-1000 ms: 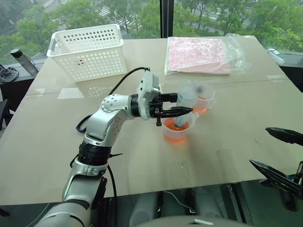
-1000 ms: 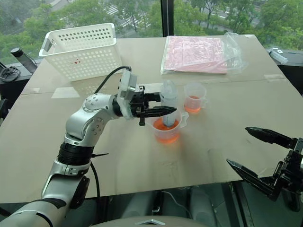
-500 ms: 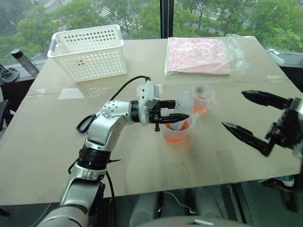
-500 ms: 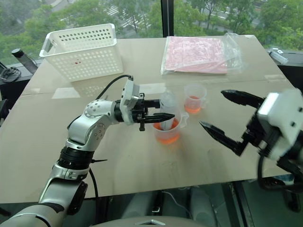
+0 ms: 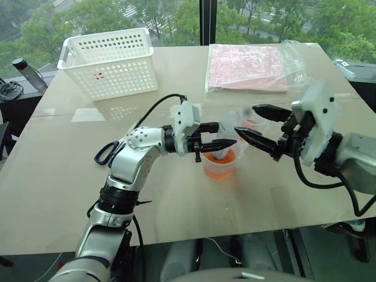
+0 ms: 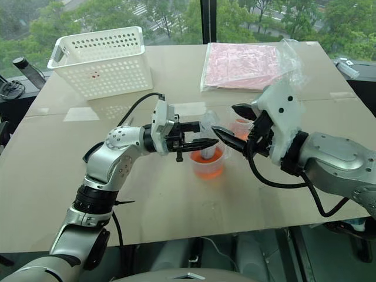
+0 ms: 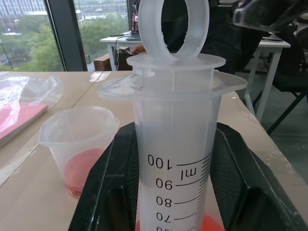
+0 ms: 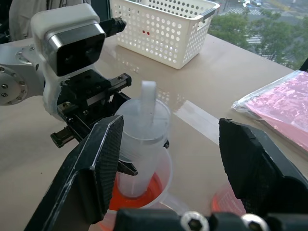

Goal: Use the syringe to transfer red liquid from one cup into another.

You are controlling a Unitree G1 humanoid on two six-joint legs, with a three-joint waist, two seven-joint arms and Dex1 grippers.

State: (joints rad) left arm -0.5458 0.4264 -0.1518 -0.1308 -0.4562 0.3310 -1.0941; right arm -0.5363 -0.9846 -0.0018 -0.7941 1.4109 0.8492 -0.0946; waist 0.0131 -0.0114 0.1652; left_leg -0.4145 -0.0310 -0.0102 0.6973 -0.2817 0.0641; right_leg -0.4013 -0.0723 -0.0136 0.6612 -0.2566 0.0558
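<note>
We saw the syringe (image 7: 174, 144) standing upright with its lower end down in the larger beaker (image 5: 220, 167), which held the red liquid (image 5: 218, 171) near the middle of the desk (image 5: 70, 176). The left tool (image 5: 212, 144) was clamped on its clear barrel just under the flange, with the pale ring of the plunger (image 7: 173, 25) free above. We judged it light and stiff, but smooth and round, so likely to slip or twist in a side grip; the flange gave a stop. The plunger ring looked the natural place to take hold for drawing. The right tool (image 5: 256, 125) hung beside it with its two fingers apart and nothing between them. Just beyond stood the smaller beaker (image 7: 77, 149) with a little red in its bottom; thin plastic, we judged it easily tipped.
</note>
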